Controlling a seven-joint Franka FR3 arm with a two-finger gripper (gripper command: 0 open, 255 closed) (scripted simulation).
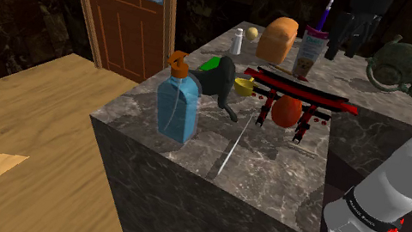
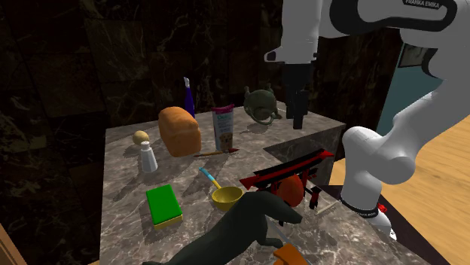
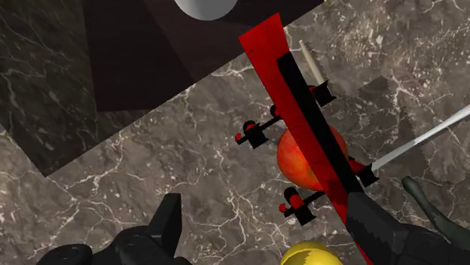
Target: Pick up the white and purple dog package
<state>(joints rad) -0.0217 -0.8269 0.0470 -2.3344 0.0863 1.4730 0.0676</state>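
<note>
The white and purple dog package (image 1: 309, 56) stands upright near the table's far side, between a bread loaf (image 1: 279, 38) and a dark teapot (image 1: 400, 63). In the second exterior view the package (image 2: 224, 129) is left of my gripper (image 2: 297, 120). My black gripper (image 1: 348, 50) hangs high above the table, well apart from the package, open and holding nothing. Looking down from the wrist, one finger (image 3: 170, 222) shows over the marble beside a red and black rack (image 3: 305, 113) and an orange ball (image 3: 301, 162).
A purple bottle (image 1: 325, 14) stands just behind the package. In front of it are the rack (image 1: 300, 92), a yellow ladle (image 1: 242, 87), a dark dog figure (image 1: 219, 82), a green sponge (image 2: 163, 205) and a blue spray bottle (image 1: 175, 105). A white shaker (image 2: 148, 158) stands by the loaf.
</note>
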